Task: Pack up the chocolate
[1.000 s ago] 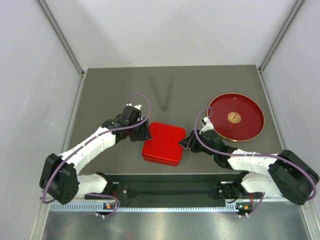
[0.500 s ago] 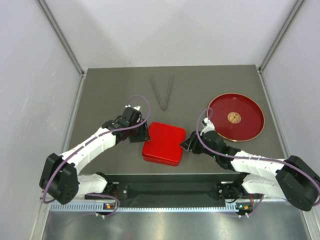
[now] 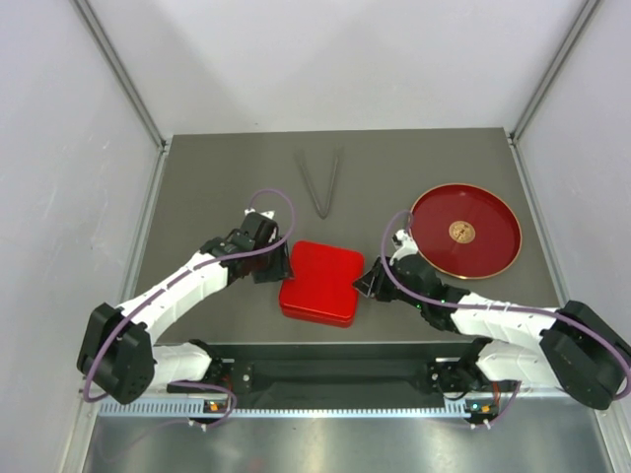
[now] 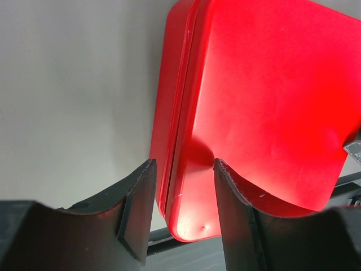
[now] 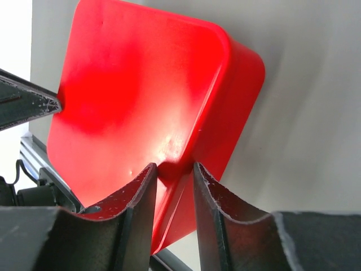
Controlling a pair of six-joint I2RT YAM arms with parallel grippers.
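No chocolate pieces show; a closed red square box with its flat red lid (image 3: pixel 322 283) sits mid-table. My left gripper (image 3: pixel 284 264) is at the box's left edge. In the left wrist view my left gripper (image 4: pixel 181 169) is open, straddling the lid's (image 4: pixel 259 101) rim, one finger over the lid, the other beside the box wall. My right gripper (image 3: pixel 363 284) is at the box's right edge. In the right wrist view my right gripper (image 5: pixel 174 168) has its jaws a narrow gap apart, straddling the lid's (image 5: pixel 141 90) rim.
A round red plate (image 3: pixel 493 212) lies at the right with a small tan-brown round thing (image 3: pixel 459 232) at its centre. Grey V-shaped tongs (image 3: pixel 320 182) lie at the back middle. White walls enclose the table on three sides.
The red box has shifted very slightly left. Both grippers have stayed at its edges, and the right one has settled closer onto the rim.
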